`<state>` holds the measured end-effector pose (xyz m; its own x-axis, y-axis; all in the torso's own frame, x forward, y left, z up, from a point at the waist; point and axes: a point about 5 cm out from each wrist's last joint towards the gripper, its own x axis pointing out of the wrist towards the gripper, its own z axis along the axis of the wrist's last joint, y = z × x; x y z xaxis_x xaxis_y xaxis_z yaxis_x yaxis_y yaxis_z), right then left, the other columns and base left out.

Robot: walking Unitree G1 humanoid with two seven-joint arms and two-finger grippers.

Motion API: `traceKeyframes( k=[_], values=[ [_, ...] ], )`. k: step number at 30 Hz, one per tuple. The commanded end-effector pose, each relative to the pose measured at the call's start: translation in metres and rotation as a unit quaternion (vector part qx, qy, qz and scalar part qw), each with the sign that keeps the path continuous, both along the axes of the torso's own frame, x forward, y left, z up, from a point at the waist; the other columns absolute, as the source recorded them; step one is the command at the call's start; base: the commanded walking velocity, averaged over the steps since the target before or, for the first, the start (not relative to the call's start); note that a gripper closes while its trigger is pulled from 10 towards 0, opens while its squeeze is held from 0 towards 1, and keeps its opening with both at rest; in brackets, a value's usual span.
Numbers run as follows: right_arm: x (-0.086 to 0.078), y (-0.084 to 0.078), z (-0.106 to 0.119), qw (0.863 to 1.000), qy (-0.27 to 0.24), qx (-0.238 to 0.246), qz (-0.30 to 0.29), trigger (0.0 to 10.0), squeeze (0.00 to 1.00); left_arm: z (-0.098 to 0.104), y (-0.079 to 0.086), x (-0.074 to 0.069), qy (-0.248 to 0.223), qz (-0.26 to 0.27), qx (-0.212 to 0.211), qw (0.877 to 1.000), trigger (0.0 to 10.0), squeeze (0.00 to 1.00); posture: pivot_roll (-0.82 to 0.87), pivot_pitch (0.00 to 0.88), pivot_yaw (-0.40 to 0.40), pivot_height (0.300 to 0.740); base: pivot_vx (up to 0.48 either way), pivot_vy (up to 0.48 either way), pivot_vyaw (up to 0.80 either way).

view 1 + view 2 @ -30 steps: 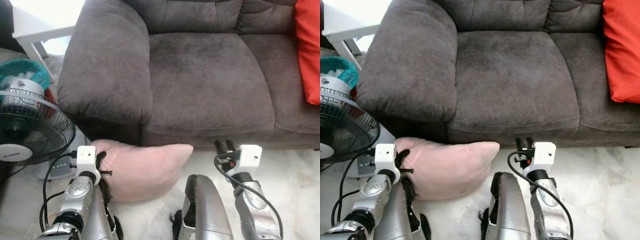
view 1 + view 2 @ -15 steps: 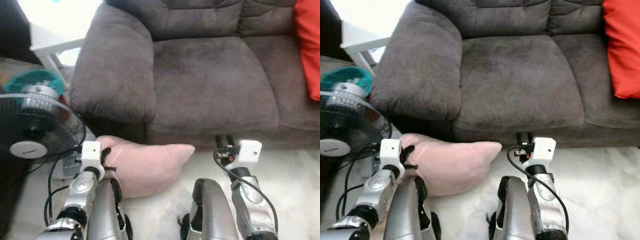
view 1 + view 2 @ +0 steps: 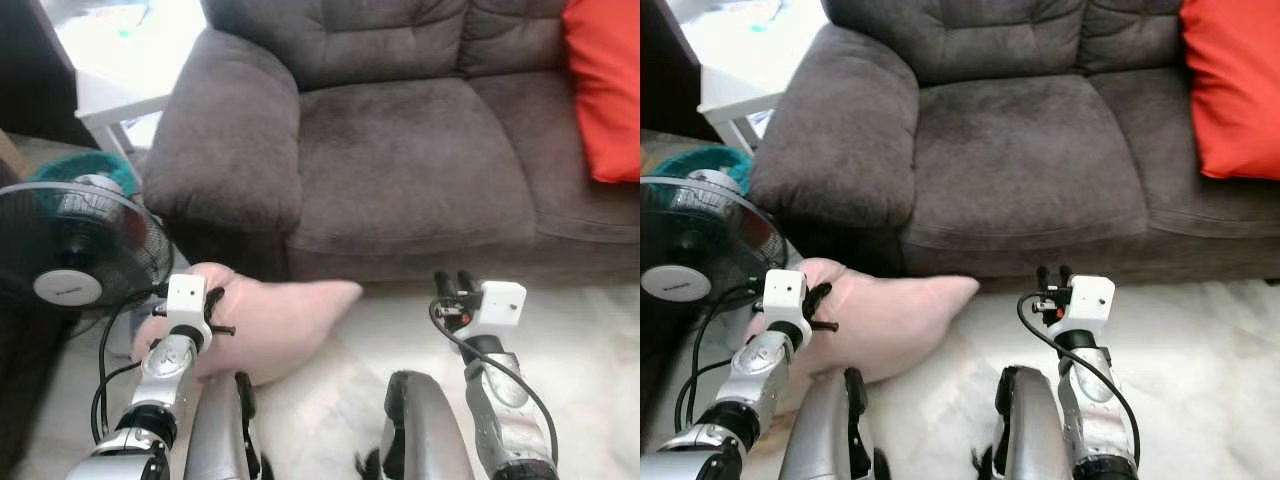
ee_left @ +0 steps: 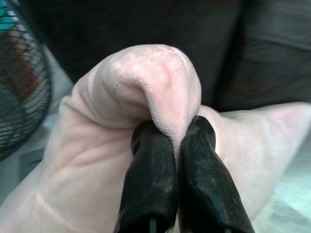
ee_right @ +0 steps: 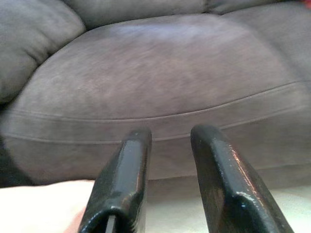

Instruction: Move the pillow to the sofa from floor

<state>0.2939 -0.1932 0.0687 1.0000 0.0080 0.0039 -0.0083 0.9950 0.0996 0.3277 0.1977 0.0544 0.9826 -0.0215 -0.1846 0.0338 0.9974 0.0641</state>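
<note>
Pinching a fold of the pink pillow [image 4: 146, 97], your left gripper [image 4: 172, 145] has its 2 black fingers closed tight on the fabric, so the grasp is made. The pillow hangs from it, off the floor [image 3: 580, 330], its far edge tucked against the base of the grey sofa [image 3: 400, 160] below the left armrest, with the standing fan [image 3: 75, 260] just to its left.

Compared with 1 second ago, the whole scene has slid and widened: more of the fan, the white side table [image 3: 115, 100] and the red cushion [image 3: 605, 85] at the far right now show, so your camera has shifted rather than the furniture. The pillow's right corner looks a little more drawn in toward the left, which suggests the grip is taking its weight.

Your right gripper [image 5: 165, 145] hovers near the sofa's front edge with its fingers a little apart, holding nothing.

You have the hold; the lift has begun. Raise the pillow clear of the armrest, then carry it right and far onto the seat cushion.
</note>
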Motion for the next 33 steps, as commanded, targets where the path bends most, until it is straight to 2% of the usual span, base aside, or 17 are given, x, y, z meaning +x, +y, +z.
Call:
traceKeyframes(
  k=[1, 6, 16, 33],
  values=[
    [-0.001, 0.002, -0.001, 1.000, -0.001, 0.001, 0.002, 10.0, 0.00, 0.012, 0.004, 0.005, -0.031, 0.007, 0.000, 0.999, 10.0, 0.00, 0.06, 0.066, 0.010, 0.504, -0.326, 0.000, 0.00],
    [-0.001, 0.003, -0.002, 1.000, -0.003, 0.004, 0.000, 10.0, 0.00, 0.013, 0.002, 0.005, -0.037, 0.006, -0.001, 0.999, 10.0, 0.00, 0.06, 0.061, 0.010, 0.504, -0.324, 0.000, 0.00],
    [-0.001, 0.003, -0.004, 1.000, 0.000, 0.004, 0.000, 10.0, 0.00, 0.015, 0.002, 0.006, -0.043, 0.004, 0.007, 0.999, 10.0, 0.00, 0.06, 0.060, 0.014, 0.552, -0.024, 0.000, 0.00],
    [0.001, 0.006, -0.004, 1.000, -0.005, 0.007, 0.006, 10.0, 0.00, 0.017, -0.011, 0.005, -0.059, -0.024, 0.006, 0.998, 10.0, 0.00, 0.05, 0.030, 0.021, 0.667, -0.020, 0.000, 0.00]
  ],
)
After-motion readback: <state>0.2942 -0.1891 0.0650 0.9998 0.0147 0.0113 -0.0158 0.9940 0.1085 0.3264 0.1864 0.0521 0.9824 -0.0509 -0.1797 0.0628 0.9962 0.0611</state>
